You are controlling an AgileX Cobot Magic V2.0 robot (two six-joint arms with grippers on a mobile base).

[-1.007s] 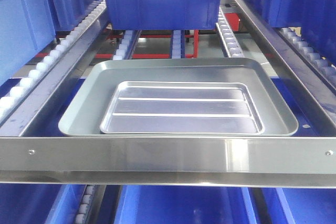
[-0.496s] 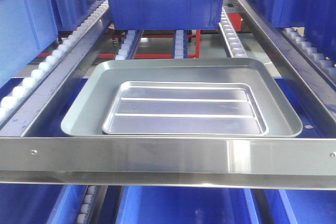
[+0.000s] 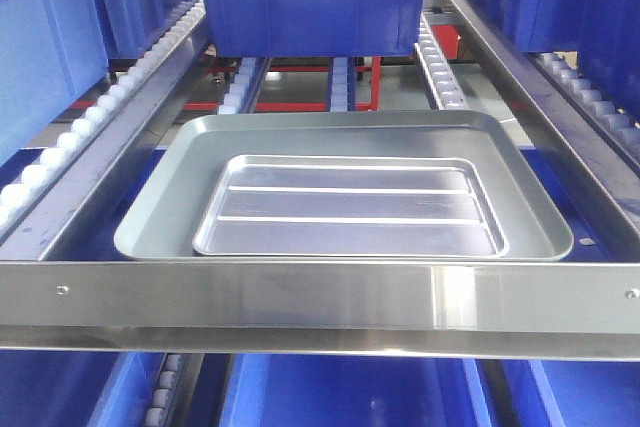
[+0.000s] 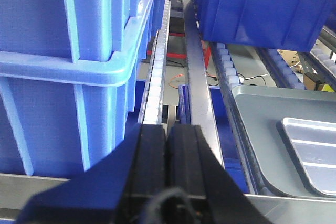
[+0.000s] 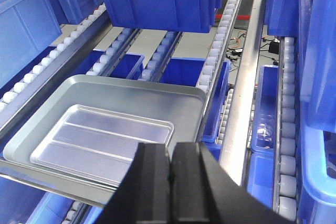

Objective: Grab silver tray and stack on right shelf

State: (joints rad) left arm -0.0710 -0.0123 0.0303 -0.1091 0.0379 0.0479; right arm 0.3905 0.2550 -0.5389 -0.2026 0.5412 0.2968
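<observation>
I judged the grab needed a low approach onto the silver tray point(image 3: 345, 207) rim, lifting it clear of the larger steel tray point(image 3: 160, 217) it sat in. Its long axis ran nine-to-three, behind the front rail point(image 3: 320, 292). Left tool point(image 4: 167, 169) and right tool point(image 5: 170, 174) were pressed together, holding nothing.
</observation>
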